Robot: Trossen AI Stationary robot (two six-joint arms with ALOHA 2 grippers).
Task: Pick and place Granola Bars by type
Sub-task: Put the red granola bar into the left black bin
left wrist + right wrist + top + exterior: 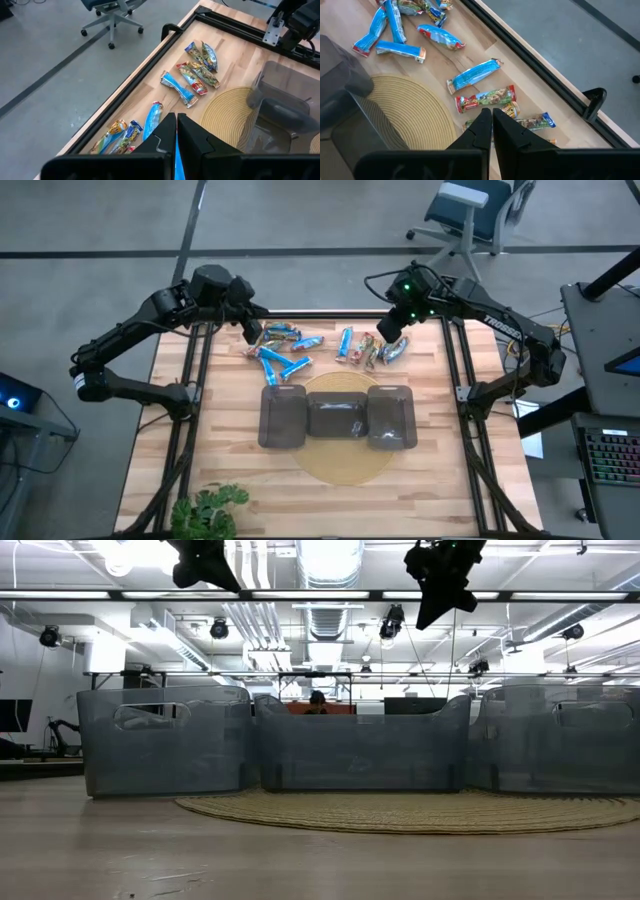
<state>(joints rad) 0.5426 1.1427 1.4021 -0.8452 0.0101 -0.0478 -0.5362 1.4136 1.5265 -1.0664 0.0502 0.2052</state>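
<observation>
Two grippers hang above the far edge of the table (330, 470), both empty with fingers pressed together. The left gripper (248, 330) hovers over the left end of the bars (300, 345), and its own camera shows its closed fingers (165, 135) just above a blue bar (151, 119). The right gripper (387, 333) hangs over the right-hand cluster; past its shut fingertips (482, 125) lies a bar with a red end (485, 99), and beside that a long blue one (472, 75).

All the bars lie loose on the wood in a scattered row along the far side, none in a tray. Blue ones mostly sit toward the left and middle, mixed with a few orange and green ones; the right-hand group is mostly multicoloured with one blue.

Three dark see-through trays (338, 418) stand side by side nearer the front, on a round woven mat (345, 465) that shows beneath and around them. From table height the trays (355, 745) fill the view, with both grippers well above them.

A leafy plant (208, 512) pokes in at the front left edge, and an office chair (470, 215) stands on the floor beyond the table.
</observation>
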